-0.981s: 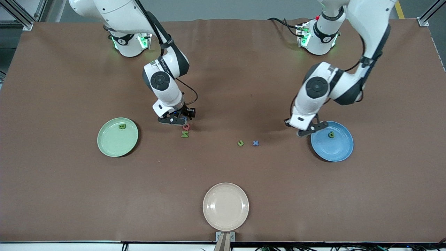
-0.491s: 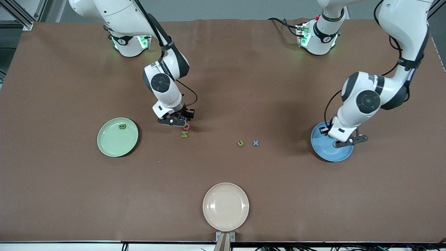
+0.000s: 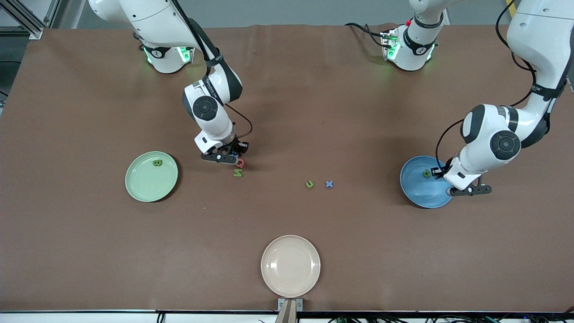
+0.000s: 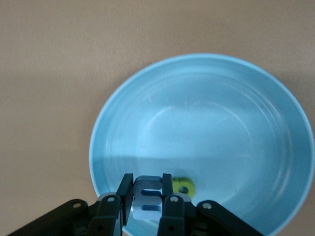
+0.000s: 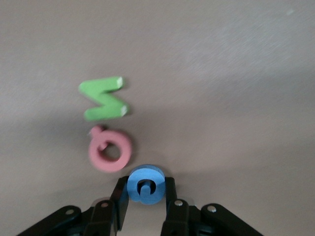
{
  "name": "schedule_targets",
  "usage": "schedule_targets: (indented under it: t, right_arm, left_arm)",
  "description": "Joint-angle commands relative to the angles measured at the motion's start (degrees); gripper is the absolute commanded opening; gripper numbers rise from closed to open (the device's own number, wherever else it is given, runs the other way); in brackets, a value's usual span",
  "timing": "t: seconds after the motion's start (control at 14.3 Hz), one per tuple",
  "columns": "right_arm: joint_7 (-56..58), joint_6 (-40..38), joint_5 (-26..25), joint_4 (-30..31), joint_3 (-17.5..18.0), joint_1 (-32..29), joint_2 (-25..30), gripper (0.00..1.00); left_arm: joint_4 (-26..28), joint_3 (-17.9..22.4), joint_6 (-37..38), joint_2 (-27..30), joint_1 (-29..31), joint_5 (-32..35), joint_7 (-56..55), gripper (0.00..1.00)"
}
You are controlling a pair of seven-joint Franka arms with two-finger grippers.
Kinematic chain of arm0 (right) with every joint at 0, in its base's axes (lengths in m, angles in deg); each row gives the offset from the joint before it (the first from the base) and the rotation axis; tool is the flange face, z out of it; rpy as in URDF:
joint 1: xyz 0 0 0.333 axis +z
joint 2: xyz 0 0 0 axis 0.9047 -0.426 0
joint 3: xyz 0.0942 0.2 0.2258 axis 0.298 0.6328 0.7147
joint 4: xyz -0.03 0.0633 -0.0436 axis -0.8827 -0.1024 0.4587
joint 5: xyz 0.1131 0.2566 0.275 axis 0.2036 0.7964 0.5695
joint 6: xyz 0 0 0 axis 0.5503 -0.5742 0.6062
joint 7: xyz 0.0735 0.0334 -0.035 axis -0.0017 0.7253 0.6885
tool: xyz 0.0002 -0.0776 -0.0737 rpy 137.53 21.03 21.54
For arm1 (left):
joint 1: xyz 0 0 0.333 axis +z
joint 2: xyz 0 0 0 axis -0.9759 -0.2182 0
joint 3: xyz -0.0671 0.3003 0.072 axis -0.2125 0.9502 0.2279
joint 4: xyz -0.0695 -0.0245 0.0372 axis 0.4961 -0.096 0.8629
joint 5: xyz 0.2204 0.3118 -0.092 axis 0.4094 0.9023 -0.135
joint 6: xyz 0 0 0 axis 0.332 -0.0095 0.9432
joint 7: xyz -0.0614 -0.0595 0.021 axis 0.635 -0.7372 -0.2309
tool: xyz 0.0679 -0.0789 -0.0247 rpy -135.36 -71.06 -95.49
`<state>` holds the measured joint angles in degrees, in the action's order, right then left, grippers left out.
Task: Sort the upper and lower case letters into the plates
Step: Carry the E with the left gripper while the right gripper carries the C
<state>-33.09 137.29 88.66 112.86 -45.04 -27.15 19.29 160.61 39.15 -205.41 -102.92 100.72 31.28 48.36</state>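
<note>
My left gripper (image 3: 469, 190) is shut on a blue letter m (image 4: 147, 202) and hangs over the rim of the blue plate (image 3: 415, 188) on the side toward the left arm's end. A green p (image 3: 427, 173) lies in that plate and also shows in the left wrist view (image 4: 183, 186). My right gripper (image 3: 223, 157) is low at the table, shut on a blue Q (image 5: 143, 177). Beside it lie a pink Q (image 3: 241, 163) and a green N (image 3: 237, 173). A green u (image 3: 309, 184) and a blue x (image 3: 329, 184) lie mid-table. The pale green plate (image 3: 148, 184) holds a green B (image 3: 157, 163).
A cream-beige plate (image 3: 290, 269) sits near the table's edge closest to the front camera. The brown table top (image 3: 89, 246) stretches wide around the plates. The arm bases stand along the edge farthest from the front camera.
My left arm swung with the blue m across the blue plate, from its mid-table edge to its edge toward the left arm's end. The green p shows again. The right gripper barely shifted.
</note>
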Motion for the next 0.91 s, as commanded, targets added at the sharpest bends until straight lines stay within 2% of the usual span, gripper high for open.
schedule_targets:
  t: [0.0,0.28,0.56,0.63,0.7,0.77,0.84]
  right_arm:
    - [4.0,-5.6,-1.8,-1.6,-3.4,-1.0,2.2,0.00]
    - [15.0,-17.1,-1.8,-5.9,-11.8,-1.0,5.8,0.00]
    - [32.8,-17.7,-1.8,-5.8,-21.6,-1.2,6.5,0.00]
    - [36.1,-17.3,-1.8,-5.6,-22.8,-2.2,6.5,0.00]
    - [39.5,-16.6,-1.8,-5.2,-22.9,-4.3,6.5,0.00]
    - [42.1,-15.2,-1.8,-4.5,-22.8,-6.4,6.4,0.00]
    - [44.4,-13.0,-1.8,-3.4,-22.8,-7.8,6.1,0.00]
  left_arm:
    - [-3.5,-0.3,0.2,-3.7,0.9,3.3,1.3,0.11]
    - [-3.7,-0.3,-0.1,-5.1,0.7,4.8,0.9,0.11]
    - [-3.7,-0.3,-0.3,-5.4,0.7,4.8,0.9,0.16]
    - [-3.7,-0.4,-0.2,-5.2,0.7,4.8,1.0,0.34]
    - [-3.7,-0.4,-0.2,-4.9,0.7,4.9,1.1,0.62]
    - [-3.7,-0.6,-0.1,-4.5,0.6,4.8,1.1,0.86]
    - [-3.9,-0.8,0.5,-3.4,0.5,4.8,1.1,0.93]
